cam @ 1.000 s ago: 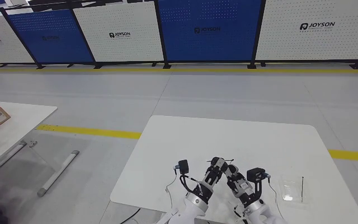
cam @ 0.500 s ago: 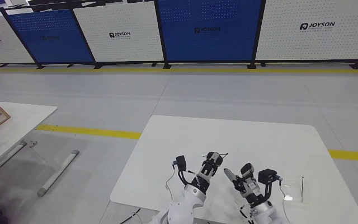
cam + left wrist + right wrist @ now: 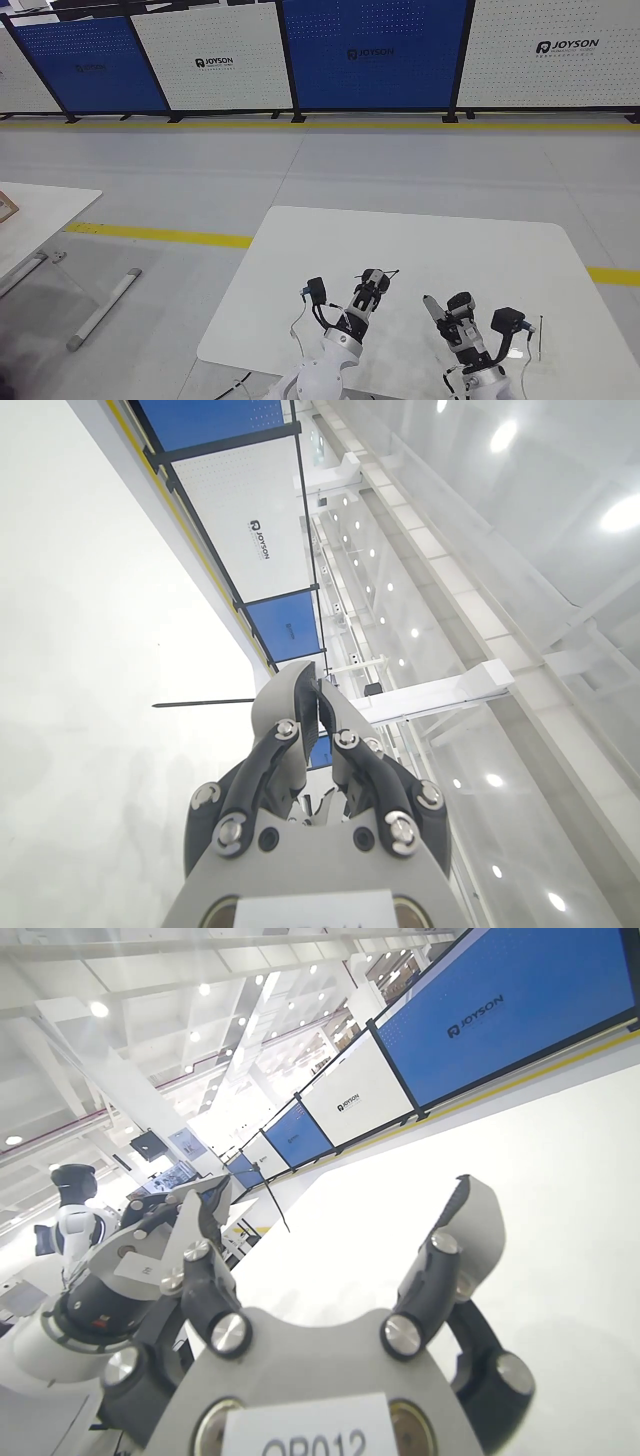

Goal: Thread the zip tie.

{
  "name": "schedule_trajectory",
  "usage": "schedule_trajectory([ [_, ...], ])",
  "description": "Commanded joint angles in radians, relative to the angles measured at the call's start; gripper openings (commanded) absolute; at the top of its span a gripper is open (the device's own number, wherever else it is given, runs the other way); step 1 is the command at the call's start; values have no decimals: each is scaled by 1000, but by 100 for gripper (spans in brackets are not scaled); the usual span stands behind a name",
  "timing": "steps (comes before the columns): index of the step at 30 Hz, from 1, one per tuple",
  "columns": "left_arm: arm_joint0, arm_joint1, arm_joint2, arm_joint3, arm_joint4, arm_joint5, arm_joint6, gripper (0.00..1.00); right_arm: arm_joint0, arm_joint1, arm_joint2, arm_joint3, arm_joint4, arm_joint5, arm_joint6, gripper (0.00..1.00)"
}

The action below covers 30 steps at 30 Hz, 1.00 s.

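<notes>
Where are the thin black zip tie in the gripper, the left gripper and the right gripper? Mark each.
thin black zip tie (image 3: 200,702), left wrist view, middle of its free strap.
left gripper (image 3: 316,686), left wrist view, between fingertips shut on the tie.
right gripper (image 3: 444,302), top view, gap between its open fingers.

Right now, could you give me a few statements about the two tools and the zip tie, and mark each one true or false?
1. The left tool is shut on a black zip tie. True.
2. The right tool also grips that zip tie. False: it is open, holds nothing and is apart from the tie.
3. A second thin black strip lies on the white table, on the right arm's side. True.
4. The held zip tie is already closed into a loop. False: its pointed end sticks out free.
</notes>
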Motion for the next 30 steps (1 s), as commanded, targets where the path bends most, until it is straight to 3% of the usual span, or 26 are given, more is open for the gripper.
schedule_trajectory([
  [1, 0, 0, 0, 0, 0, 0, 0, 0, 0, 0, 0, 0, 0, 0, 0, 100],
  [10, -1, 1, -4, 2, 6, 1, -4, 0, 0, 0, 3, -4, 9, 7, 4, 100],
  [22, 17, 7, -66, 9, -39, -5, -16, 0, -60, 26, 146, -101, 243, 0, 62, 100],
  [30, 26, 9, -78, 8, -42, -7, -13, 0, -75, 40, 236, -97, 338, 0, 53, 100],
])
